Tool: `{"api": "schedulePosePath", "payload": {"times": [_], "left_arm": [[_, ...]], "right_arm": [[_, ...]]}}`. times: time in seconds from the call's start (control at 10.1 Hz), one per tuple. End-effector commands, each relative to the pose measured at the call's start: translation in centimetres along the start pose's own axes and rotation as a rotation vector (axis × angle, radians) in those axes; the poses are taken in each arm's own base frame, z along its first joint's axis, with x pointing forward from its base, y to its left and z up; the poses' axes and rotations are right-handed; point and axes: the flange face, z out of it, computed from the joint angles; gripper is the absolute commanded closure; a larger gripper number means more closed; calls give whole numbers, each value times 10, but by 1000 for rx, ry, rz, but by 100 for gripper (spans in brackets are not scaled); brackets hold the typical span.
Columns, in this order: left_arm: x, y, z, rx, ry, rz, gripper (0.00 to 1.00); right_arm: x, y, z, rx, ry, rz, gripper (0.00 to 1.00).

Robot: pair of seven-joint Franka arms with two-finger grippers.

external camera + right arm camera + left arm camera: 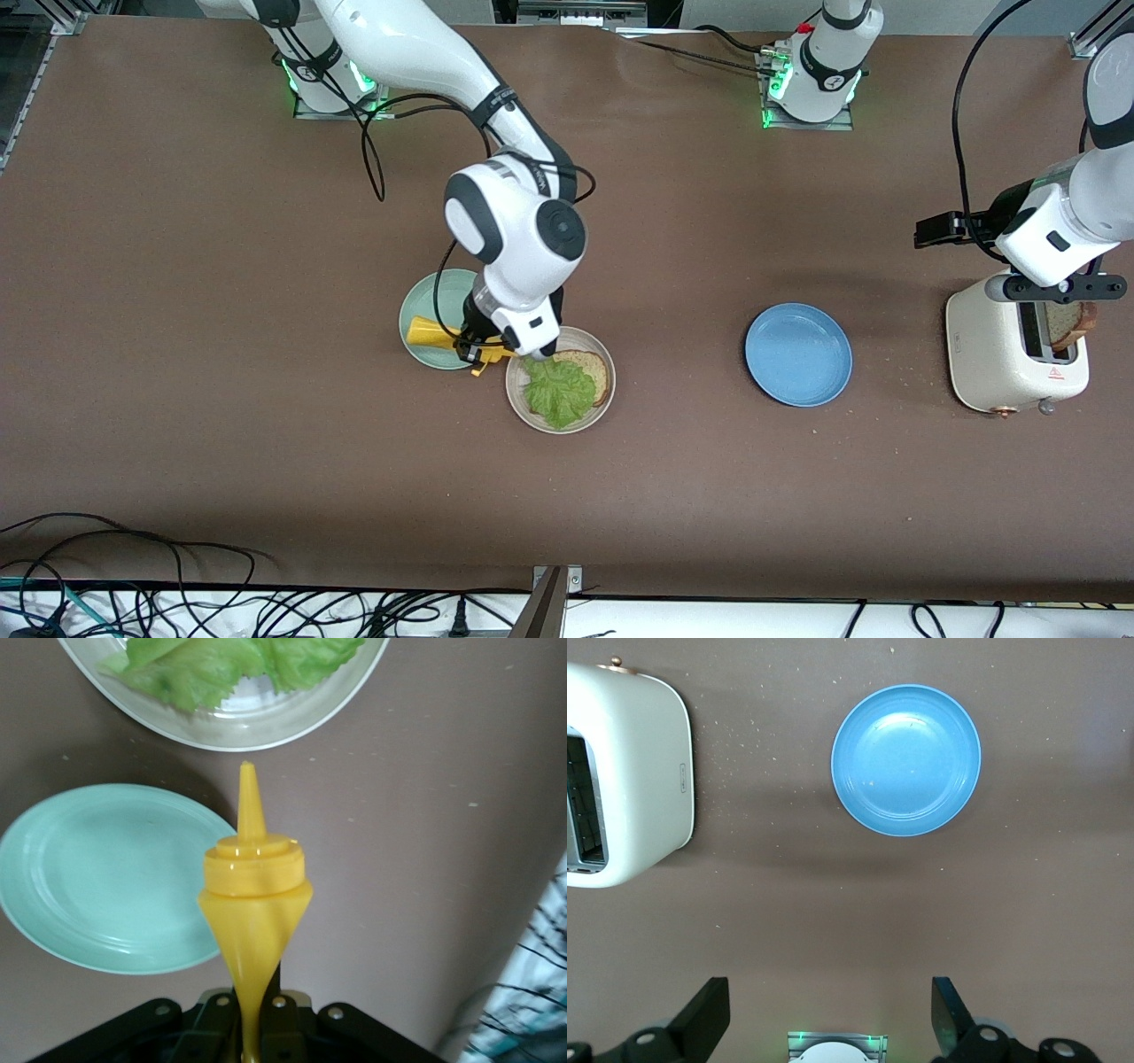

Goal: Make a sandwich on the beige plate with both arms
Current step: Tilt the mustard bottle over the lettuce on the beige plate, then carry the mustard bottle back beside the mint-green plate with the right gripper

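Judging by how things lie, you are about midway: the beige plate (602, 400) already carries one bread slice (592, 367) with a crinkled lettuce leaf (560, 392) spread over most of it, so the base and filling are down and only the top slice is missing. That second slice (1068, 324) appears to be standing in the slot of the cream toaster (983, 354) at the left arm's end of the table, not yet fetched. Your right gripper (483, 347) hangs low between the mint-green plate (423, 306) and the beige plate, its jaws clamped tight on a yellow squeeze bottle (251, 904), which lies tilted with its nozzle aimed toward the lettuce; whether any sauce has landed on the leaf, you cannot tell from these views. Your left gripper (833, 1014) hovers over the toaster with its jaws spread wide and nothing between them, and its wrist camera looks down on the toaster and the bare blue plate (798, 354). What is left, as far as you can judge: finish with the bottle and put it down, lift the slice out of the toaster, and lay it on the lettuce to close the sandwich.
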Motion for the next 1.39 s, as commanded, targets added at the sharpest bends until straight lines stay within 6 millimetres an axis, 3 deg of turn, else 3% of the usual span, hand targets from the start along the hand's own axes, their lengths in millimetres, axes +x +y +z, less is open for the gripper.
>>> {"api": "schedulePosePath", "payload": {"times": [0.0, 0.4, 0.5, 0.6, 0.89, 0.99, 1.29], "left_arm": [[1, -1, -8, -6, 8, 16, 0], [1, -1, -9, -5, 10, 16, 0], [1, -1, -9, -5, 10, 16, 0], [1, -1, -9, -5, 10, 16, 0], [1, -2, -9, -5, 10, 15, 0], [1, -2, -8, -5, 9, 15, 0], [1, -2, -8, -5, 9, 15, 0]], "right_arm": [[7, -9, -17, -63, -26, -14, 100], [-2, 1, -11, -37, -13, -1, 100], [-17, 14, 2, 58, 36, 30, 100], [-35, 28, 1, 106, 86, 30, 100], [-96, 74, 21, 295, 265, 125, 100], [-116, 87, 37, 365, 325, 131, 100], [-182, 113, 48, 517, 496, 100, 100]]}}
